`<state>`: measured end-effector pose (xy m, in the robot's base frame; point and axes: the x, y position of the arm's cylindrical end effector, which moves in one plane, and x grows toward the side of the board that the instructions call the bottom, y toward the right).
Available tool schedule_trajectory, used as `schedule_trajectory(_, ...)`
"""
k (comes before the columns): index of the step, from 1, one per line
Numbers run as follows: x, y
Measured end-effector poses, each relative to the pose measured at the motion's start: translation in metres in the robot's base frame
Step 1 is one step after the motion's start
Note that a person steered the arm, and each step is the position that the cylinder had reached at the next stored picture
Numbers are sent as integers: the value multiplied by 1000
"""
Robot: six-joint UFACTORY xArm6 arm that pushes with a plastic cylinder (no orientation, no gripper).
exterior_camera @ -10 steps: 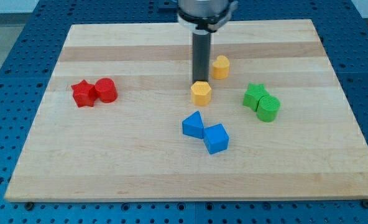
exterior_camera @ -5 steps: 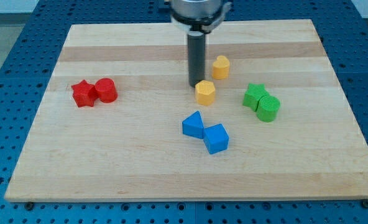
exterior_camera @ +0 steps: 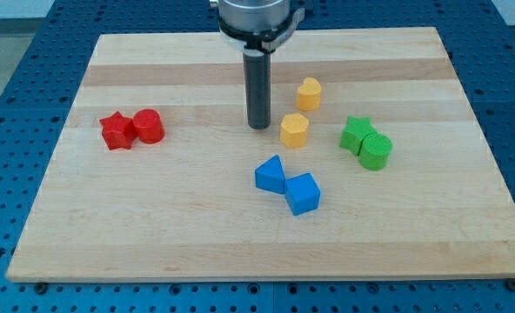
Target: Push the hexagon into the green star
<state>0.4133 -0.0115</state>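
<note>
My tip [exterior_camera: 258, 127] is planted on the bench [exterior_camera: 153, 217] just to the view's left of the yellow hexagon [exterior_camera: 294, 129], close beside it, though I can't tell if it touches. That placing makes sense to me: the green star [exterior_camera: 356, 133] sits off to the view's right of the hexagon, near but apart, so a push from this side should send the hexagon straight at it. No jaws on this rig to report, only a plain dark rod standing upright. Hugging the star on its lower right is the green cylinder [exterior_camera: 376, 151], the two touching, so a firm shove may well nudge both. Above the hexagon, toward the view's top, waits a second yellow block [exterior_camera: 308, 93], clear of the line. The blue triangle [exterior_camera: 271, 175] and blue cube [exterior_camera: 302, 194] sit together below the lane, out of trouble. Far over on the view's left, the red star [exterior_camera: 116, 131] and red cylinder [exterior_camera: 148, 126] huddle, no part of this. By my reading, the gap to the star is not yet closed.
</note>
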Motion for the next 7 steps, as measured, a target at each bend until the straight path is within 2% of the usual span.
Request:
schedule_trajectory(3, 5, 110)
schedule_trajectory(5, 12, 100)
schedule_trajectory(7, 9, 29)
